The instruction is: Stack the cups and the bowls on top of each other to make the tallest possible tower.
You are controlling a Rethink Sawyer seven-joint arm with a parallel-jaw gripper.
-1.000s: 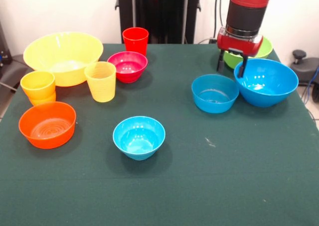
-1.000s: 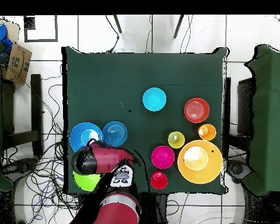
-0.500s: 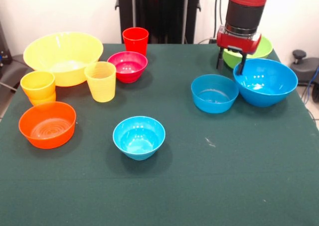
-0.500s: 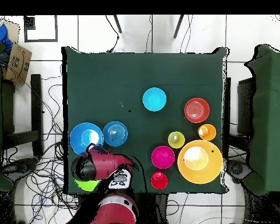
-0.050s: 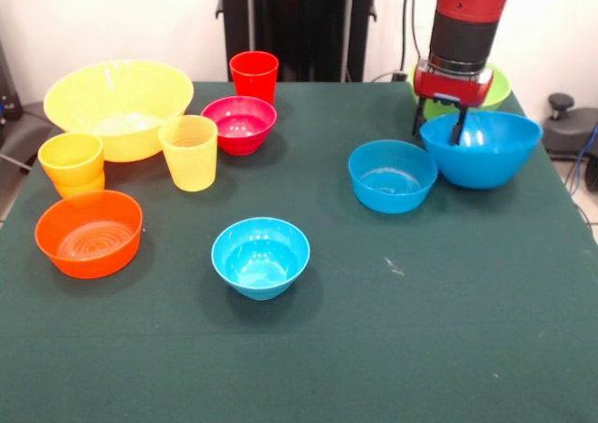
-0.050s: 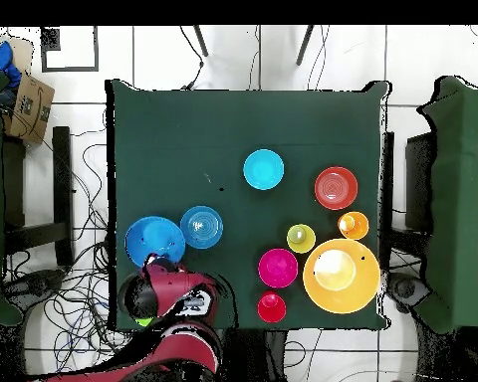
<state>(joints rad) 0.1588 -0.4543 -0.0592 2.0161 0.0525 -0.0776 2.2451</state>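
My gripper (image 5: 437,124) is open over the far rim of the large blue bowl (image 5: 481,152), one finger inside and one outside; the bowl sits tilted against a smaller blue bowl (image 5: 392,176). From overhead, the arm (image 6: 168,293) covers the gripper beside the large blue bowl (image 6: 155,241). A light-blue bowl (image 5: 261,257) sits mid-table. At left stand the large yellow bowl (image 5: 119,105), shallow orange bowl (image 5: 89,233), magenta bowl (image 5: 239,122), and red cup (image 5: 254,76), yellow cup (image 5: 189,152) and orange-yellow cup (image 5: 71,162). No tower stands.
A lime green bowl (image 5: 495,91) sits behind the arm at the table's far right corner, mostly hidden. Cables and chairs surround the green table (image 6: 183,129) in the overhead view.
The gripper has tilted the large blue bowl, pushing it slightly left. The smaller blue bowl beside it has shifted a little left.
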